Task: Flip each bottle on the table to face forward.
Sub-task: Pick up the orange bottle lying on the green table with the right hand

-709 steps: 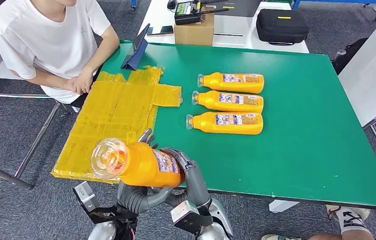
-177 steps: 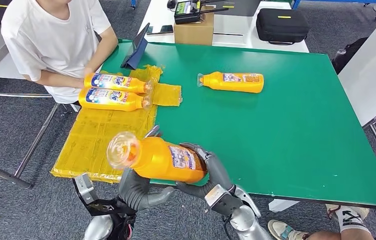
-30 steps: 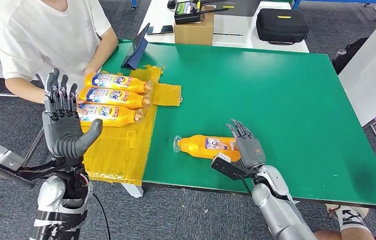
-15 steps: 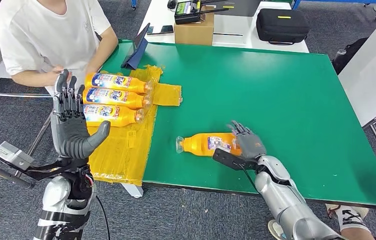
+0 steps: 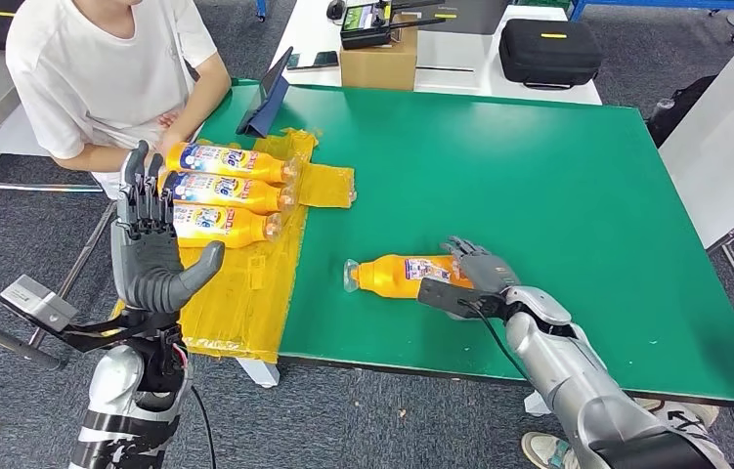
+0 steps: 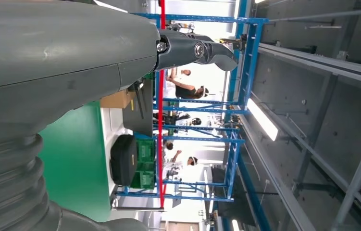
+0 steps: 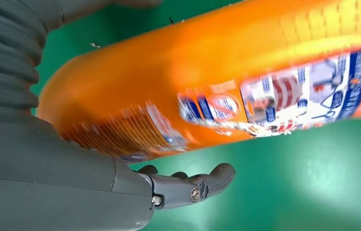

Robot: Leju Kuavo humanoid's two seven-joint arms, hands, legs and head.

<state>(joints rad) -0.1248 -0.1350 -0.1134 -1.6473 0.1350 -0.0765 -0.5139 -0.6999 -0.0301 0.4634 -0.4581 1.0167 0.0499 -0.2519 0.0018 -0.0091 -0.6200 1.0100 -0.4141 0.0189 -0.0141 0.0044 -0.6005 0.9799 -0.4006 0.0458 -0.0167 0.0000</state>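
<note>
Your right hand (image 5: 480,277) cups the base of the last orange bottle (image 5: 397,276) lying on the green table (image 5: 578,195), fingers loosely curled, not clamped; nudged, the round bottle may roll. Left hand (image 5: 152,256) hovers spread, empty.

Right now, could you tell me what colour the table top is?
Green table top, clearest in the head view.

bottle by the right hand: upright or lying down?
Lying down. The bottle rests on its side on the green table, cap end away from the right hand, whose fingers reach around its base.
</note>
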